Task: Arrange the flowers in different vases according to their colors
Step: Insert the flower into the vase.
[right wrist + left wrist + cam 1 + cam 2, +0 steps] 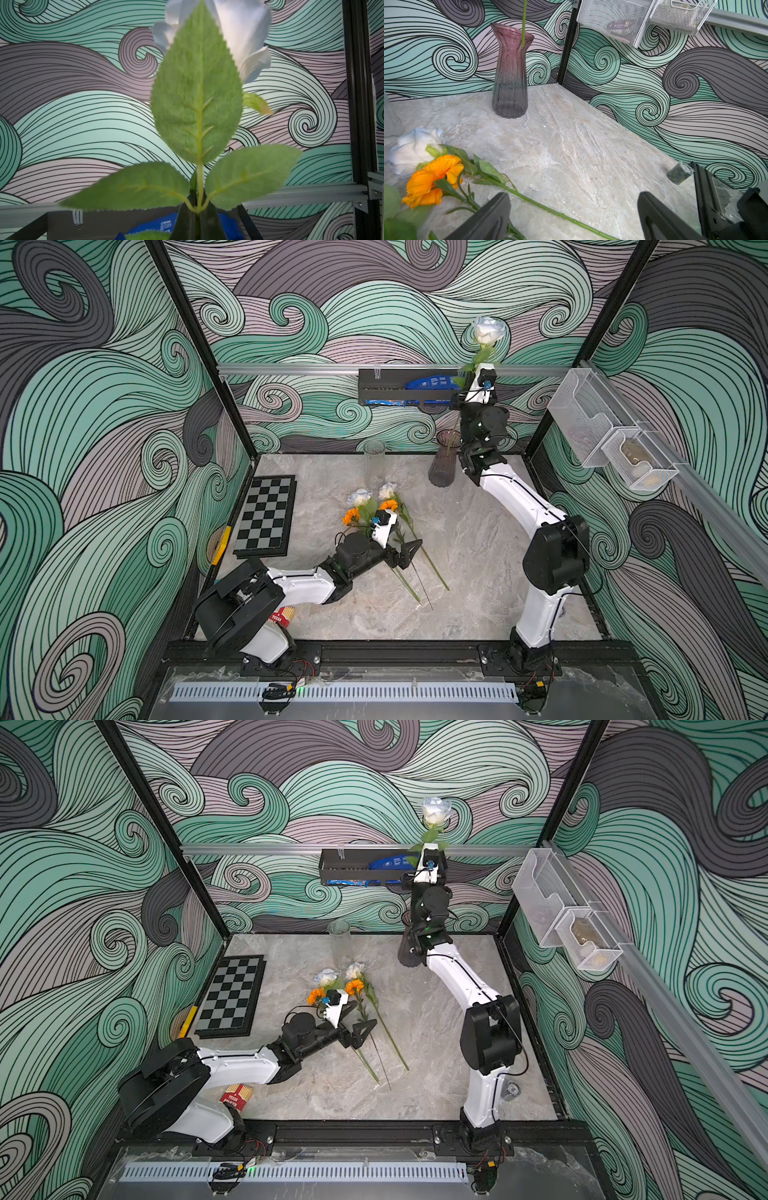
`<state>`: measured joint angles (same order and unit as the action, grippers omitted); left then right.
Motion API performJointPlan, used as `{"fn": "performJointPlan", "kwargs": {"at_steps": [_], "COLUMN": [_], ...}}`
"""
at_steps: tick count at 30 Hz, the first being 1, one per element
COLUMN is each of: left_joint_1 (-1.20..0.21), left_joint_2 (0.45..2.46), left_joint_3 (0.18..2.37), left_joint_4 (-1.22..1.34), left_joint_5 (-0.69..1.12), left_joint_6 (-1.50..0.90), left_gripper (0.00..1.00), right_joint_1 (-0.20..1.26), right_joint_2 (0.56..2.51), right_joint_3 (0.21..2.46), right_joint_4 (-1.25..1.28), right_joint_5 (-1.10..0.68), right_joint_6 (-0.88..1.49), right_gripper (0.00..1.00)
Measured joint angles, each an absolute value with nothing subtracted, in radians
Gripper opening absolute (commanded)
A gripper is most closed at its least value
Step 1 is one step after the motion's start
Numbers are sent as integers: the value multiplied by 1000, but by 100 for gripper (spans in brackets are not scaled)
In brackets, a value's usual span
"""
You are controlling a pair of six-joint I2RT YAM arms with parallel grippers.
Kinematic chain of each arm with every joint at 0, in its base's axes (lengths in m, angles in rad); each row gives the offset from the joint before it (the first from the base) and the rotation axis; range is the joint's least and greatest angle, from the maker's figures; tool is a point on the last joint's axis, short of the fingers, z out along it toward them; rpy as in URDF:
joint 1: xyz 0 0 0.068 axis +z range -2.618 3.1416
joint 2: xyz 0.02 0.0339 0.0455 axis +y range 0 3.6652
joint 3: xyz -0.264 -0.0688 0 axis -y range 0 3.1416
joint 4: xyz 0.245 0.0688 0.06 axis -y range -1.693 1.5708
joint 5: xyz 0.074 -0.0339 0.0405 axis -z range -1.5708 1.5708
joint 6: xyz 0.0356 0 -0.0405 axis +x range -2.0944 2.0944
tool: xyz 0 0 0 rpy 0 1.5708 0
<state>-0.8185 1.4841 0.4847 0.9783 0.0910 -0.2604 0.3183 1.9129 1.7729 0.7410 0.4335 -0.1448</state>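
— Progress?
— White rose (489,329), upper right of frame, clamped in right gripper (197,216), stem tip inside purple vase (510,79). Outstanding: four flowers (370,508) lying mid-bench (478,551); clear vase (374,464) empty; left gripper (573,195) spread wide beside them.

A chessboard (266,516) lies flat along the left edge of the marbled surface (478,539), with a yellow bar (221,545) just beside it at the wall. A red box (237,1096) of sticks sits in the near left corner. A black tray (382,387) on the back rail holds a blue packet (430,383). A large wire basket (582,418) and a smaller basket (638,466) hang on the right rail. A small jar (510,1090) sits near the right edge.
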Motion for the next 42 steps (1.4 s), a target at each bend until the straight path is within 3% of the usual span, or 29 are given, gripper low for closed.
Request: {"fn": "performJointPlan", "kwargs": {"at_steps": [14,22,27,31,33,42], "left_joint_1": [-818,-818,-818,-819,-819,-821], "left_joint_2": [1511,1511,1509,1507,1503,1448], "left_joint_3": [471,476,476,476,476,503], "left_joint_4": [1018,1008,1005,996,987,926], "left_joint_5": [83,86,89,90,89,49], "left_joint_6": [-250,-255,-260,-262,-265,-317], "left_gripper": [99,99,99,99,99,99], "right_joint_1": [244,217,224,243,253,308], "right_joint_2": [2015,2081,2106,2072,2044,1869], "right_joint_3": [1937,1800,1641,1502,1416,1210], "right_joint_4": [721,744,764,788,785,778], "right_joint_5": [369,355,347,343,346,350], "right_joint_6": [-115,-50,8,41,52,75], "right_gripper": [0,2,23,66,80,85]}}
